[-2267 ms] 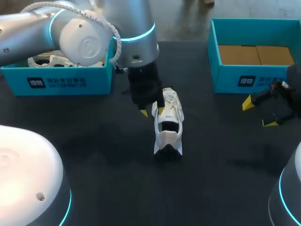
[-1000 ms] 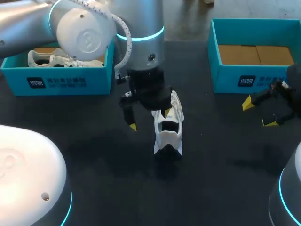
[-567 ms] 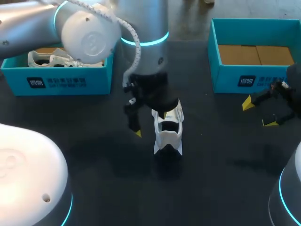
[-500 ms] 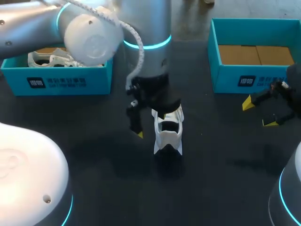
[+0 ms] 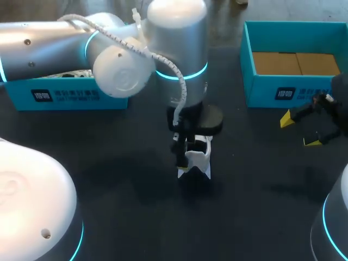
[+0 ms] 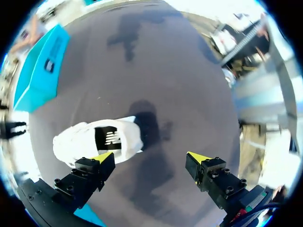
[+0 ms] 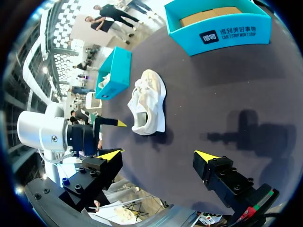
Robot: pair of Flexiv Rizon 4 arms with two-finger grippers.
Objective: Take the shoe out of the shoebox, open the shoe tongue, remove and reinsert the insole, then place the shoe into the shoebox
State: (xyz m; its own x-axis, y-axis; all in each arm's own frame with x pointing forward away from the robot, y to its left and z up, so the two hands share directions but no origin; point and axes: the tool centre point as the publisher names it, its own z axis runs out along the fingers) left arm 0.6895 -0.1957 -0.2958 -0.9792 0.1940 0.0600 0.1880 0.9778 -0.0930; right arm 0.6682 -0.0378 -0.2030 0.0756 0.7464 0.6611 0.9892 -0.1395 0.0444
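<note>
Shoe (image 5: 197, 162) is set upright on its sole at the centre of the table (image 5: 136, 217), out of both boxes. The heel end is turned to 6 o'clock, so the mouth is judged reachable from above. Left gripper (image 5: 187, 151) is held pointing down over it, with the arm brought in from 9 o'clock and the toe half hidden under the wrist. In the left wrist view the fingers (image 6: 199, 158) are seen spread wide. One yellow tip is placed just beside the shoe at its opening and the other over bare table, so nothing is pinched. This placement is judged to be a setup for prying the tongue or reaching the insole, not for a lift. The insole itself can be made out inside the opening. Right gripper (image 5: 300, 130) is parked at 3 o'clock, well apart from the shoe, fingers also spread and empty. It is probably kept clear so the left arm is not obstructed, and kept available to steady the shoe. At 1 o'clock, the right shoebox (image 5: 261, 89) is left open with only a cardboard liner (image 5: 296, 62) showing, and is judged the likely return slot. At 10 o'clock, the left shoebox (image 5: 81, 97) is partly masked by the left arm. Something white is seen in it from the right wrist view, but it cannot be identified.
</note>
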